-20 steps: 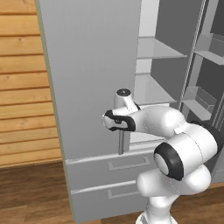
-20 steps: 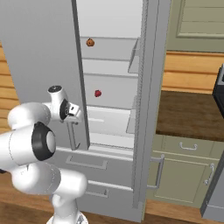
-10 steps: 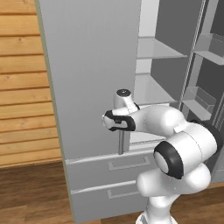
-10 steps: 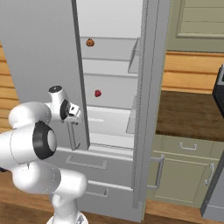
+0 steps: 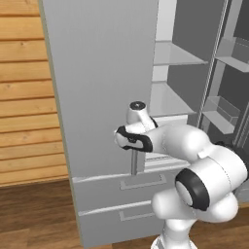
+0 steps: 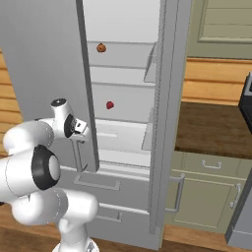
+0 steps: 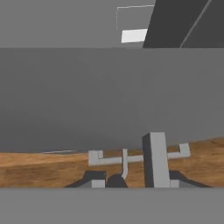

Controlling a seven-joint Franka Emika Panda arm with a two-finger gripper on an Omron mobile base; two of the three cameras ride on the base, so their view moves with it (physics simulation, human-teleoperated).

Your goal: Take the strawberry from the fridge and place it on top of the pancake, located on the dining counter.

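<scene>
Left base view: the fridge (image 5: 102,97) stands with its left door swung partly out and white shelves visible past the door's edge; the end effector (image 5: 134,156) sits at the door's vertical bar handle (image 5: 134,163), low on the door near its free edge, above the two bottom drawers; whether the fingers are spread or clamped on the bar cannot be told here. Right base view: the strawberry (image 6: 110,105) lies on the middle shelf, towards that shelf's left side and back; an orange-brown ball (image 6: 101,47) rests on the shelf above, also to the left; the end effector (image 6: 78,140) is at the handle on the door's outer face, well apart from the berry. Hand view: a grey bar (image 7: 155,158) rises just above the finger tips, with the door face behind it and wood floor below; the grip state remains undetermined. Assessment: the berry is judged light, soft and easily bruised, somewhat slick and prone to roll; take it across its widest part with gentle closure.
</scene>
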